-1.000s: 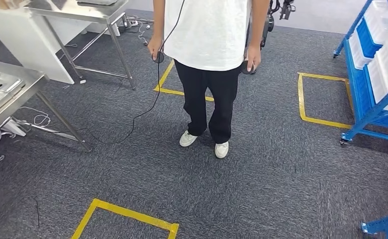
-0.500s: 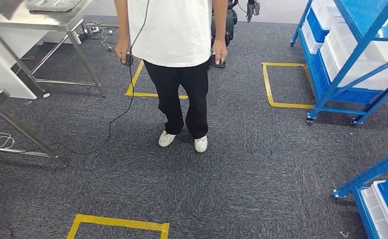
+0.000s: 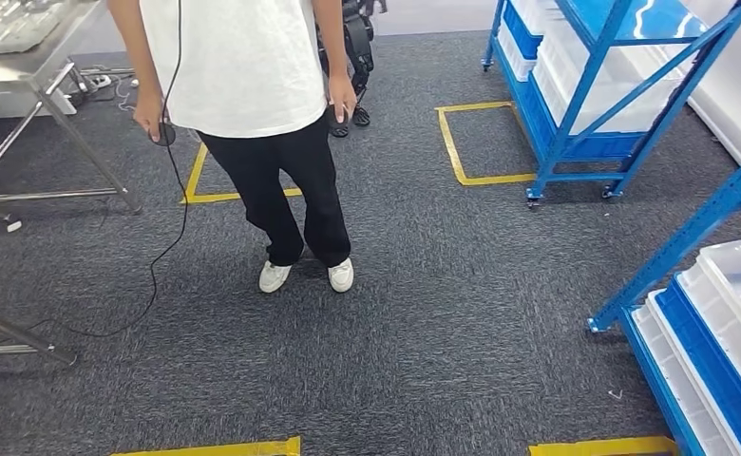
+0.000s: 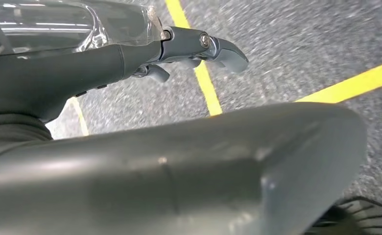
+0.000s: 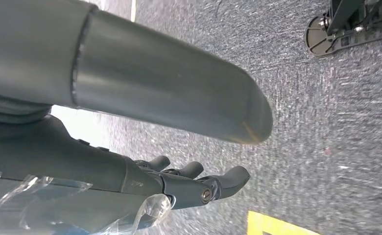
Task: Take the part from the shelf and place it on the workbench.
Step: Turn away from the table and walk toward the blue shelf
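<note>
From the head view the scene is floor and furniture: a person in a white T-shirt and black trousers (image 3: 253, 114) stands at the far middle on the dark grey carpet (image 3: 424, 332), one hand around a small black controller (image 3: 162, 133) whose thin black cable (image 3: 162, 256) trails down across the floor to the left, probably so the person can steer or stop the robot from close by. A blue metal shelf rack with white and blue bins (image 3: 576, 85) stands at the far right, and a second blue rack with white trays (image 3: 718, 323) sits near right; the part to be fetched is presumably in one of those bins, though no single part can be told apart from here. Yellow tape squares (image 3: 471, 142) on the carpet beside the far rack look like standing marks for the robot. A steel-legged workbench (image 3: 44, 57), the likely drop-off, is at the far left. In the left wrist view the left hand (image 4: 194, 46) hangs over carpet and yellow tape, its dark fingers slightly curled and apart with nothing in them, a fair posture for walking. In the right wrist view the right hand (image 5: 199, 183) likewise hangs above the carpet, fingers loosely extended and empty, a wrinkled clear plastic cover (image 5: 71, 205) lying over its back, seemingly as protection.
</note>
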Robot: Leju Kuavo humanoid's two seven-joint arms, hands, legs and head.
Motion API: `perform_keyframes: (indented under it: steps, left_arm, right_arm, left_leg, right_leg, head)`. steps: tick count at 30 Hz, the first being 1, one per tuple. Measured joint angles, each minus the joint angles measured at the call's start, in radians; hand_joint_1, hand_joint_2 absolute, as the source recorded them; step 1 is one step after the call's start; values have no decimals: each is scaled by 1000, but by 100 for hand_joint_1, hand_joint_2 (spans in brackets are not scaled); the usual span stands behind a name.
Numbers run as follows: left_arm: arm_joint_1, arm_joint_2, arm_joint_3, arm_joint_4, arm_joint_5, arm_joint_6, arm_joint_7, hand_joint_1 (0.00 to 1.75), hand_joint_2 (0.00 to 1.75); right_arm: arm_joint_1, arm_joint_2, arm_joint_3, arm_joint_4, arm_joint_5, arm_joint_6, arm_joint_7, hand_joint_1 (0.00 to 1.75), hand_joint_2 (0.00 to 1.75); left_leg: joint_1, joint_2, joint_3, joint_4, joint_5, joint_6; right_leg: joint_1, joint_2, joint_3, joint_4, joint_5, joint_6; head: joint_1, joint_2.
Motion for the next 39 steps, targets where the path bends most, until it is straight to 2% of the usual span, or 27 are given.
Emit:
perform_keyframes:
  steps: [2,4,6,8,9,10,11,12,13,15,16,17,19,21,23,24,25,26,27,28,30,32,34,35,36,37,39]
  left_arm:
    - [-1,0,-1,0,6,0,0,0,0]
    - [-5,0,-2,0,10,0,0,0,0]
    - [-8,0,-3,0,14,0,-1,0,0]
    - [-7,0,-3,0,16,0,-1,0,0]
    - [-5,0,-3,0,17,0,-1,0,0]
    - [-4,0,-4,0,19,0,-1,0,0]
    - [-4,0,-5,0,20,-1,-1,0,0]
    - [-4,0,-6,0,21,-2,-1,0,0]
    - [-5,0,-8,0,22,-3,-1,0,0]
    - [-7,0,-13,0,22,-4,-1,0,0]
    - [-8,0,-15,0,22,-5,-1,0,0]
    - [-9,0,-18,0,22,-5,0,0,0]
    - [-11,0,-20,0,22,-5,0,0,0]
    - [-15,0,-22,0,22,-5,0,0,0]
    - [-14,0,-23,0,23,-5,0,0,0]
    - [-11,0,-24,0,24,-6,0,0,0]
    - [-9,0,-25,0,24,-6,0,0,0]
    - [-6,0,-26,0,25,-6,0,0,0]
    - [-6,0,-26,0,25,-6,0,0,0]
    - [-7,0,-26,0,25,-6,0,0,0]
    - [-9,0,-26,0,25,-6,0,0,0]
    - [-11,0,-27,0,26,-6,0,0,0]
    - [-13,0,-27,0,26,-6,0,0,0]
    - [-14,0,-27,0,25,-6,0,0,0]
    - [-14,0,-27,0,25,-6,0,0,0]
    - [-14,0,-27,0,25,-6,0,0,0]
    - [-11,1,-27,0,26,-6,0,0,0]
  right_arm:
    - [1,0,0,0,-5,-2,0,0,0]
    - [5,-1,1,0,-11,-4,0,0,0]
    - [6,-2,2,0,-16,-5,0,0,0]
    - [4,-2,3,0,-20,-6,0,0,0]
    - [3,-2,5,0,-20,-6,0,0,0]
    - [3,-2,7,0,-21,-6,0,0,0]
    - [3,-2,9,0,-21,-6,0,0,0]
    - [3,-2,11,0,-21,-6,0,0,0]
    - [4,-2,12,0,-21,-6,0,0,0]
    - [4,-4,14,0,-22,-6,0,0,0]
    - [3,-4,15,0,-22,-6,0,0,0]
    - [4,-4,16,0,-23,-6,0,0,0]
    - [5,-4,17,0,-27,-6,-1,0,0]
    - [4,-4,17,0,-30,-6,-1,0,0]
    - [1,-5,18,0,-32,-7,-1,0,0]
    - [0,-5,18,0,-32,-7,-1,0,0]
    - [-1,-5,18,0,-34,-8,-1,0,0]
    - [0,-5,18,0,-35,-8,-1,0,0]
    - [0,-6,18,0,-37,-8,-2,0,0]
    - [0,-6,18,0,-39,-8,-2,0,0]
    - [0,-5,18,0,-40,-8,-2,0,0]
    - [0,-5,18,0,-40,-8,-2,0,0]
    - [4,-6,18,0,-40,-9,-3,0,0]
    - [6,-8,18,0,-40,-9,-3,0,0]
    - [7,-8,18,0,-40,-9,-3,0,0]
    - [7,-9,19,1,-40,-9,-3,0,0]
    - [5,-9,19,0,-41,-9,-3,0,0]
  left_leg:
    - [-4,-25,18,-53,16,2]
    - [-4,-4,19,-64,21,6]
    - [-2,20,23,-76,30,14]
    - [-3,48,22,-79,34,21]
    - [-5,63,20,-79,35,23]
    - [-7,79,18,-79,35,23]
    - [-8,92,16,-79,35,23]
    - [-8,104,16,-78,35,23]
    - [-8,115,17,-78,34,22]
    - [-12,134,17,-74,31,17]
    - [-15,144,16,-71,29,13]
    - [-17,154,15,-68,27,10]
    - [-18,169,14,-63,23,4]
    - [-12,141,-5,-14,-13,-6]
    - [-4,94,-64,125,-87,-17]
    - [-2,82,-100,207,-121,-20]
    - [0,77,-128,267,-140,-22]
    - [1,74,-138,290,-139,-22]
    - [2,72,-128,266,-117,-21]
    - [3,65,-97,199,-80,-19]
    - [5,24,-22,35,-5,-14]
    - [5,-8,12,-49,20,-13]
    - [4,3,15,-60,20,-10]
    - [3,13,16,-63,24,-6]
    - [4,25,17,-66,28,0]
    - [4,37,16,-69,31,6]
    - [1,63,14,-69,33,11]
  right_leg:
    - [-4,23,-11,-1,8,12]
    - [-7,36,-19,-3,12,25]
    - [-1,-2,-43,46,-23,30]
    - [5,-58,-104,185,-103,30]
    - [5,-70,-136,261,-136,32]
    - [6,-77,-156,311,-154,32]
    - [6,-80,-155,321,-151,33]
    - [6,-84,-131,285,-129,32]
    - [6,-94,-87,213,-96,30]
    - [11,-131,1,60,-42,23]
    - [14,-144,24,15,-30,18]
    - [17,-148,30,-3,-28,13]
    - [17,-129,26,-5,-25,3]
    - [14,-113,26,-9,-20,-7]
    - [12,-96,24,-10,-15,-15]
    - [12,-86,22,-10,-14,-18]
    - [13,-74,21,-10,-12,-19]
    - [13,-62,20,-10,-11,-20]
    - [13,-49,21,-10,-10,-19]
    - [12,-35,21,-10,-9,-18]
    - [10,-10,20,-8,-6,-13]
    - [9,13,10,-6,-1,-4]
    - [6,33,-1,-7,6,7]
    - [5,27,-7,-1,1,12]
    - [7,7,-19,23,-17,16]
    - [8,-19,-40,70,-47,20]
    - [10,-67,-106,222,-125,25]
  head:
    - [0,0]
    - [0,0]
    - [2,0]
    - [2,0]
    - [2,0]
    - [2,0]
    - [2,0]
    - [1,0]
    - [1,0]
    - [1,0]
    - [1,0]
    - [1,0]
    - [1,0]
    - [1,0]
    - [1,0]
    - [1,0]
    - [1,0]
    - [1,0]
    - [1,0]
    - [1,0]
    - [1,0]
    - [1,0]
    - [1,0]
    - [2,0]
    - [2,0]
    - [2,0]
    - [2,0]
